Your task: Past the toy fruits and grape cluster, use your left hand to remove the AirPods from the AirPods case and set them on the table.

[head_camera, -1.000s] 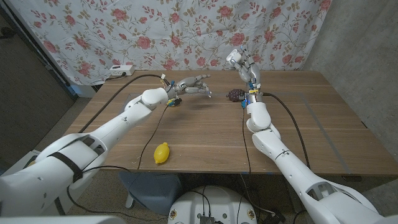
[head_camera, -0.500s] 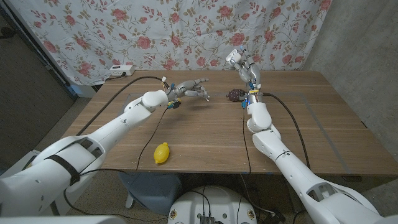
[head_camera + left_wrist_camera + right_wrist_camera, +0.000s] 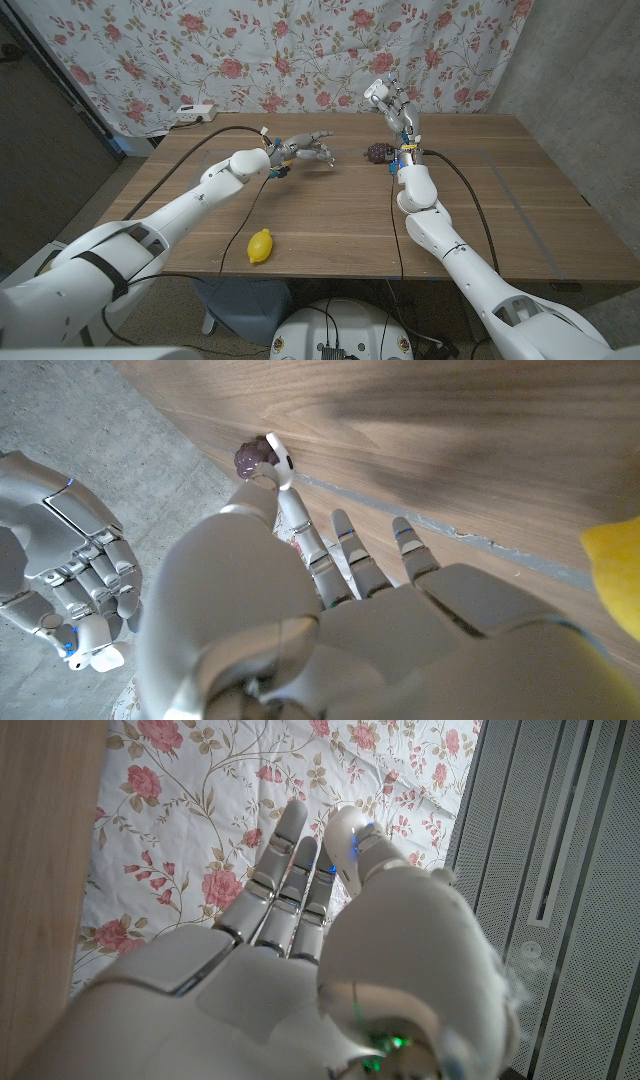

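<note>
My right hand (image 3: 392,103) is raised above the table's far side and holds the white AirPods case (image 3: 375,92) at its fingertips; the left wrist view also shows that hand (image 3: 60,565) and the case (image 3: 95,656). My left hand (image 3: 305,148) hovers low over the table, left of the dark grape cluster (image 3: 377,152). In the left wrist view a small white AirPod (image 3: 280,460) is pinched at a fingertip, close to the grape cluster (image 3: 250,457), while the other fingers (image 3: 345,545) are spread.
A yellow toy lemon (image 3: 260,245) lies near the front edge. A small dark toy (image 3: 281,166) sits beside my right wrist. A white power strip (image 3: 193,113) sits by the floral curtain (image 3: 300,50) beyond the back edge. Cables (image 3: 470,200) run along both arms.
My left hand has sunk a little toward the table and drifted slightly left. The right hand and the case have stayed still.
</note>
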Robot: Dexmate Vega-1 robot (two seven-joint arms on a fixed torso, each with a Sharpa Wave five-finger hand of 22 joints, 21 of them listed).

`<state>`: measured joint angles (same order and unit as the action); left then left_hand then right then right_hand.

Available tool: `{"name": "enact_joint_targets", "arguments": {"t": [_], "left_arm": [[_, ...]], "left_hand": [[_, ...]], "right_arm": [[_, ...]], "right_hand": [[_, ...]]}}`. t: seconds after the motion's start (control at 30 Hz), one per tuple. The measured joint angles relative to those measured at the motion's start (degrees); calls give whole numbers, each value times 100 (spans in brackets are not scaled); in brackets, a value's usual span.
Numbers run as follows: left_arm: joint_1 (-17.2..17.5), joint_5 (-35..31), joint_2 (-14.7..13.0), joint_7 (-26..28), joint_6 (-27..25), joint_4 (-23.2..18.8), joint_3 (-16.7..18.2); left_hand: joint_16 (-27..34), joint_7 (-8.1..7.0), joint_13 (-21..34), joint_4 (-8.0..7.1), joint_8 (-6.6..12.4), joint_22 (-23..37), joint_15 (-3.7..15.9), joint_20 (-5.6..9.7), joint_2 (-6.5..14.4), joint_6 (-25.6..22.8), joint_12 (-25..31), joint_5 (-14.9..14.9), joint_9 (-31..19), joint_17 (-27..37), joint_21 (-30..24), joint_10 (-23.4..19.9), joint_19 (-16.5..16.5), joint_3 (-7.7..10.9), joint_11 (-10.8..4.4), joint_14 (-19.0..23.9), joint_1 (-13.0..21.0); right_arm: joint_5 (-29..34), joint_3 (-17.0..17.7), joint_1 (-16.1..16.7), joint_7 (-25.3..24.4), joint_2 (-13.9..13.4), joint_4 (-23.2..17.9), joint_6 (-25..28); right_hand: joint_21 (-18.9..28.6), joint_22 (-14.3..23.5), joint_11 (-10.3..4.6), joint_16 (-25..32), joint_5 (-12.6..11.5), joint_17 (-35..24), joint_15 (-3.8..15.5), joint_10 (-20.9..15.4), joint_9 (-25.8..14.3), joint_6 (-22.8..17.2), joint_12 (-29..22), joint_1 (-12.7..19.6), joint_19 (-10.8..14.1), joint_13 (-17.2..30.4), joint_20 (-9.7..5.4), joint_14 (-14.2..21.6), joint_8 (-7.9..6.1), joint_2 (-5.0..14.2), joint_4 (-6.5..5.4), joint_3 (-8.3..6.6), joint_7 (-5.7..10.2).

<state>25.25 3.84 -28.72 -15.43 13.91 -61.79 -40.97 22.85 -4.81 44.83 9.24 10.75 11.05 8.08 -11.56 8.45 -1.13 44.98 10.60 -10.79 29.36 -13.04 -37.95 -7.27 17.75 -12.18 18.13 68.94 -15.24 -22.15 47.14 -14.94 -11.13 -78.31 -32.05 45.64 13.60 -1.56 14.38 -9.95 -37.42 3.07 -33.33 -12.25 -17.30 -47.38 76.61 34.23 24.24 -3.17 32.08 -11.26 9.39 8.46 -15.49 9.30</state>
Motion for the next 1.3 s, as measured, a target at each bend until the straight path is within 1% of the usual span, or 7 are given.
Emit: {"name": "enact_joint_targets", "arguments": {"t": [0.23,0.3,0.5,0.63,0.83,0.97,1.3], "left_arm": [[-37,-96,20,66,1,88,-52],[-40,-155,19,112,16,89,-64],[-42,-374,-8,325,79,72,-100],[-42,-520,-32,421,87,41,-124],[-42,-692,-56,496,101,23,-153],[-38,-748,-64,525,123,4,-153],[55,-767,-73,645,206,-111,-34]], "left_hand": [[-19,-2,-37,-15,0,0,0,0,0,-2,0,0,0,0,0,0,0,-16,0,0,0],[-113,-31,-85,-44,0,0,-44,0,-4,-31,-3,0,0,-23,0,67,0,-44,-47,-44,-4],[-338,-83,-252,-136,0,0,-103,21,-123,-41,-146,0,0,-160,0,292,22,-136,-44,-168,-282],[-444,-114,-341,-143,0,0,-165,48,-159,-10,-221,22,0,-226,0,380,57,-142,-50,-230,-389],[-595,-144,-507,-167,0,0,-144,31,-231,-40,-367,22,0,-328,0,543,75,-166,-11,-333,-560],[-639,-144,-583,-183,0,0,-153,31,-220,-40,-414,22,0,-378,0,574,75,-182,-41,-342,-615],[-800,-175,-727,-183,0,0,-233,30,-250,-9,-567,44,0,-462,0,740,74,-182,-21,-465,-692]], "right_arm": [[-21,17,2,14,26,-1,9],[-23,20,3,15,33,-1,11],[-31,30,4,23,49,1,16],[-45,39,4,36,65,27,16],[-57,48,2,47,82,56,15],[-61,55,2,51,91,64,9],[-83,67,6,53,116,64,-10]], "right_hand": [[0,-3,0,0,5,0,0,0,0,0,0,2,0,0,0,0,0,-2,0,0,0],[0,-3,0,0,5,0,0,0,0,0,0,2,0,0,0,0,0,-2,-1,0,0],[34,-28,0,0,6,-1,-1,1,0,0,0,2,-43,0,1,-1,0,-2,-1,1,0],[66,-30,0,0,10,-1,-1,1,0,0,0,2,-42,0,1,-1,0,-2,-1,1,0],[66,-48,-1,0,19,-10,-1,1,-1,0,0,3,-76,0,6,-1,0,-3,-1,1,1],[99,-57,-1,0,-2,-15,-1,1,-1,0,0,10,-82,0,0,-1,0,-10,-25,25,1],[133,-71,-1,0,-1,-15,-1,1,-1,-32,0,10,-83,0,-2,-1,0,-10,-25,25,-31]]}}
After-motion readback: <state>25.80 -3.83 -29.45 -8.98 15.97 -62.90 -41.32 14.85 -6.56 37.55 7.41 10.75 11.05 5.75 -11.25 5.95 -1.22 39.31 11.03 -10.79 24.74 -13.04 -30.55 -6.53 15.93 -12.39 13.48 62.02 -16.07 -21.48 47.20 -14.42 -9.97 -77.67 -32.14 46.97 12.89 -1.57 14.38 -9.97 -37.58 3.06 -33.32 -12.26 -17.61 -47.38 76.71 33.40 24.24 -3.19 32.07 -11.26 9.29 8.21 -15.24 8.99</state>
